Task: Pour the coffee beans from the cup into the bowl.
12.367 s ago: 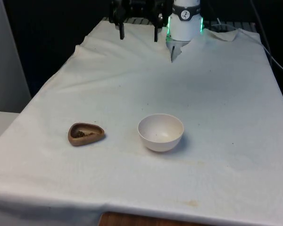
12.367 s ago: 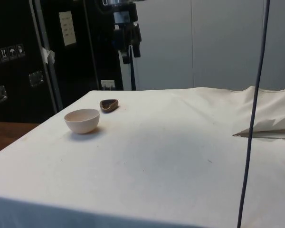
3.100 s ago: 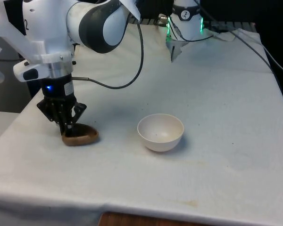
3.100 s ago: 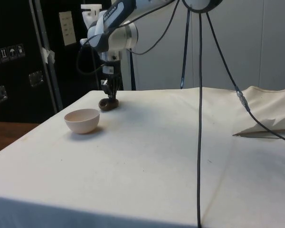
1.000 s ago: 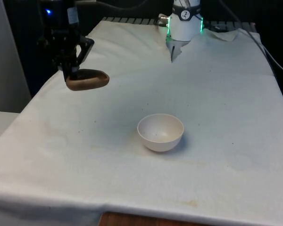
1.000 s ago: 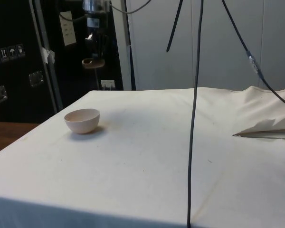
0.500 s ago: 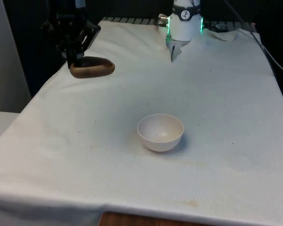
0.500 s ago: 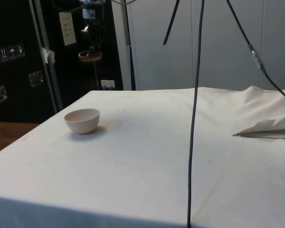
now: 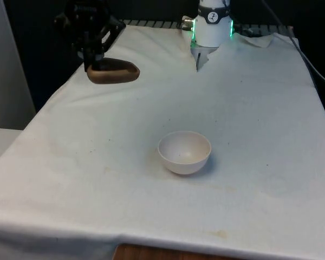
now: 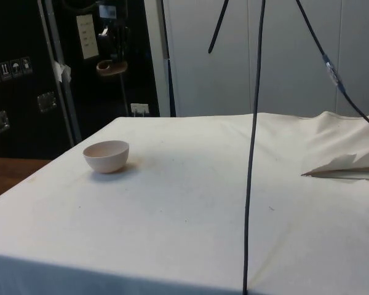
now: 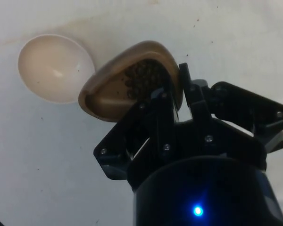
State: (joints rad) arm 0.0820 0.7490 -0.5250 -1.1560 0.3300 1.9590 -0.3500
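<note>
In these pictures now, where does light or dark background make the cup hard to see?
Front view: the brown cup, held by the gripper, stands clear against the white cloth. Side view: the cup nearly blends into the dark cabinets. Wrist view: beans sit in shadow inside the cup; the bowl is bright.

front view: looks down the table's (image 9: 260,135) length from its near end, set high.
side view: low, across from the table's flank.
wrist view: straight down, high up.
shared: bowl (image 9: 184,152) (image 10: 106,156) (image 11: 55,68) in all 3.
</note>
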